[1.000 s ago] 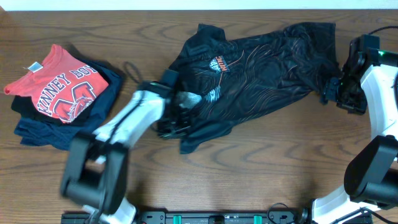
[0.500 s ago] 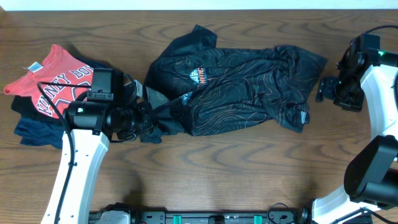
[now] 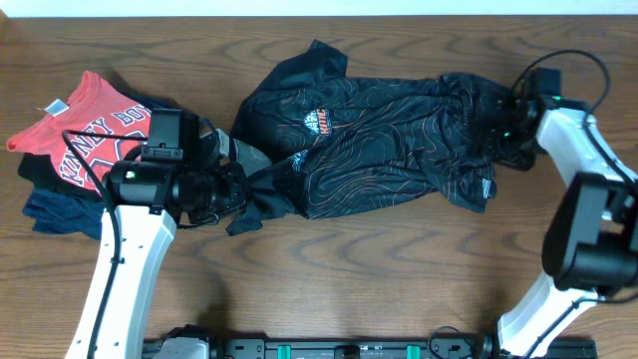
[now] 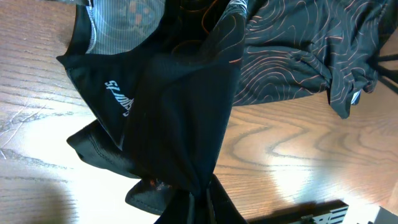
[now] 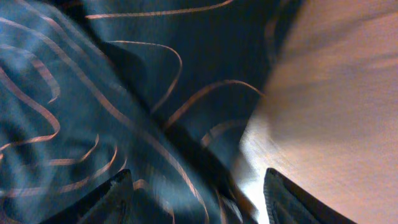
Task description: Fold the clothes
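black shiny orange-lined sports shirt [image 3: 399, 140], judged limp and slippery, is clamped bunched in left jaws; right jaws are parted at its far edge, the better hold.

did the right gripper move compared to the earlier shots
Yes. The right gripper has swung inward from over bare wood to the right edge of the black shirt, and sits closer to the far edge of the table.

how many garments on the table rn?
3: black sports shirt spread mid-table, red tee far left, navy garment under the tee. More may be hidden beneath.
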`<state>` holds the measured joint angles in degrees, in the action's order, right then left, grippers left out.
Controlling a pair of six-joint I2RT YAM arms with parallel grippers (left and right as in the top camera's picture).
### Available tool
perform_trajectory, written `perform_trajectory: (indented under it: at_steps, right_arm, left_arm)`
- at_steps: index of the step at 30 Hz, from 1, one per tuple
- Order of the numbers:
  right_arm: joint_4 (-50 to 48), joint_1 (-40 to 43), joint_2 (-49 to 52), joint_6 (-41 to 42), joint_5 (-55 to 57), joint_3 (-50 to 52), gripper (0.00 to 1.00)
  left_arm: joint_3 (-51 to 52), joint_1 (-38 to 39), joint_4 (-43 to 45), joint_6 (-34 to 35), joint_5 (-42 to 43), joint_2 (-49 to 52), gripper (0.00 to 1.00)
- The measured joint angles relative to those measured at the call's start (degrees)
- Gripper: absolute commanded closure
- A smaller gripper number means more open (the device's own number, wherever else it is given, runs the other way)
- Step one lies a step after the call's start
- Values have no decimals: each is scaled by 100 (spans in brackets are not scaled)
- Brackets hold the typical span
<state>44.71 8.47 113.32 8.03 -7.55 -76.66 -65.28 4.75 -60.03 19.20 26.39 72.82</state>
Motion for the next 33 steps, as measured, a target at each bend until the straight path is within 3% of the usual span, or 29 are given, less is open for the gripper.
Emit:
perform_trajectory:
  at_steps: [3,7,8,15,19,23,33]
  right_arm:
    - [-221,-66,275,166,-17,-24,48]
    - [-726,-94,387,382,-37,-50,93]
    - [-894,-94,420,435,-48,-52,99]
    - [-1510,-70,557,791,-79,-339,99]
    - [-1943,20,568,992,-70,-1150,91]
    - [-2229,72,566,1049,-52,-1974,99]
    - [-389,96,560,953,-33,-2518,99]
  left_arm:
    - [0,0,0,0,0,0,94]
    - [2,0,2,0,0,4,94]
    - [2,0,0,0,0,4,94]
    - [2,0,0,0,0,4,94]
    - [2,0,0,0,2,4,94]
    - [2,0,2,0,2,4,94]
    - [2,0,-2,0,-48,7,94]
